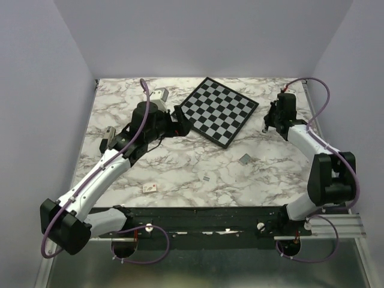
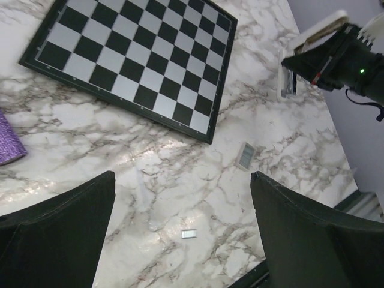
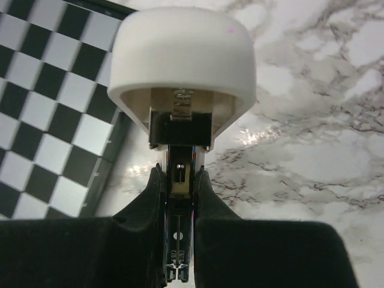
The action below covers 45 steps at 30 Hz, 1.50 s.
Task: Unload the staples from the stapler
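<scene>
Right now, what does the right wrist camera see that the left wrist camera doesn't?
Only right wrist: the small metal spring inside the cream-capped metal stapler.
Only left wrist: the open left gripper, a grey metal strip, a tinier silver piece, a purple object's edge.
Both: that stapler in the right gripper, the black-and-white checkerboard, the white marble table.

1. One stapler (image 3: 180, 129) is being counted.
2. One chessboard (image 1: 219, 111) is being counted on the worktop (image 1: 180, 162).
3. Two loose metal strips are being counted: a larger strip (image 1: 245, 158) and a smaller strip (image 1: 207, 178).
4. One small tan piece (image 1: 149, 188) is being counted.
5. One purple cylinder (image 2: 8, 141) and one pale bar (image 1: 108, 137) are being counted.
6. Two end effectors are being counted: the left end effector (image 2: 183, 198) and the right end effector (image 3: 179, 180).
</scene>
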Tool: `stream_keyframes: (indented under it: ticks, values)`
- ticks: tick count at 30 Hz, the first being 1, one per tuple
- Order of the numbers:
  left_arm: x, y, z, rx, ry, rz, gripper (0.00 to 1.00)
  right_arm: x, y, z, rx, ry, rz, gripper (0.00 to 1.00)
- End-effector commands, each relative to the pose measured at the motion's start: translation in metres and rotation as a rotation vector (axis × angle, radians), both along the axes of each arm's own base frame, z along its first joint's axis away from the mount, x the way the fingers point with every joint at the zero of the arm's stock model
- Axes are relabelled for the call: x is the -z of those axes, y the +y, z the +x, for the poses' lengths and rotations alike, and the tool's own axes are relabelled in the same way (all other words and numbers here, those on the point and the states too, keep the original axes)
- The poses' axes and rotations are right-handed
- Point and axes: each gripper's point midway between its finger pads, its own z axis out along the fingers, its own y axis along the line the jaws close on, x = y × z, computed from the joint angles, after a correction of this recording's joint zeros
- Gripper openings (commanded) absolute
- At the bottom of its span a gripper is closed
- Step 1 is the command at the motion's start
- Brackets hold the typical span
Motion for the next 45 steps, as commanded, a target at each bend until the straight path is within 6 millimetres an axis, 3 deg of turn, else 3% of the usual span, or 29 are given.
stream_keyframes:
  ticks: [1,3,4,6,9,11,13,17,22,27,32,37,41,42,43,45]
  values:
    - [-0.008,0.039,0.003,-0.104,-0.072,0.146,0.99,0.021,-0.024,0.018,0.063,0.059,-0.041,0.08]
    - [-0.003,0.04,0.0,-0.098,-0.068,0.143,0.99,0.035,-0.031,0.033,0.072,0.088,-0.042,0.08]
    - [-0.001,0.039,-0.002,-0.094,-0.064,0.138,0.99,0.044,-0.036,0.029,0.096,0.16,-0.033,0.09]
    - [0.007,0.039,-0.005,-0.097,-0.046,0.126,0.99,0.037,-0.051,0.038,0.153,0.156,-0.07,0.09]
    - [0.016,0.041,-0.006,-0.103,-0.025,0.127,0.99,0.044,-0.053,0.047,0.143,0.179,-0.05,0.15]
    - [0.021,0.042,-0.006,-0.113,-0.01,0.131,0.99,0.068,-0.059,0.047,0.147,0.273,-0.036,0.15]
    - [0.022,0.044,-0.005,-0.123,-0.007,0.135,0.99,0.066,-0.067,0.052,0.146,0.309,-0.057,0.15]
    - [0.019,0.048,-0.005,-0.127,-0.014,0.142,0.99,0.084,-0.07,0.059,0.108,0.377,-0.091,0.15]
    - [0.015,0.051,-0.003,-0.142,-0.025,0.14,0.99,0.094,-0.07,0.053,0.075,0.414,-0.104,0.2]
    - [0.019,0.06,0.0,-0.187,-0.011,0.171,0.99,0.102,-0.066,0.047,0.051,0.432,-0.069,0.35]
    - [0.024,0.078,0.004,-0.256,-0.002,0.249,0.99,0.087,-0.059,0.046,0.038,0.405,-0.03,0.52]
    - [0.026,0.103,0.011,-0.347,-0.007,0.325,0.99,0.071,-0.056,0.035,0.039,0.404,-0.019,0.58]
    - [0.033,0.155,0.021,-0.534,0.027,0.447,0.99,0.047,-0.046,0.021,-0.016,0.361,0.01,0.61]
    - [0.039,0.164,0.024,-0.56,0.045,0.467,0.99,0.029,-0.043,0.017,-0.031,0.325,0.018,0.62]
    - [0.041,0.183,0.028,-0.611,0.065,0.478,0.99,0.025,-0.037,0.011,-0.051,0.323,0.038,0.62]
    - [0.051,0.202,0.032,-0.647,0.101,0.508,0.99,0.019,-0.028,-0.004,-0.081,0.319,0.073,0.62]
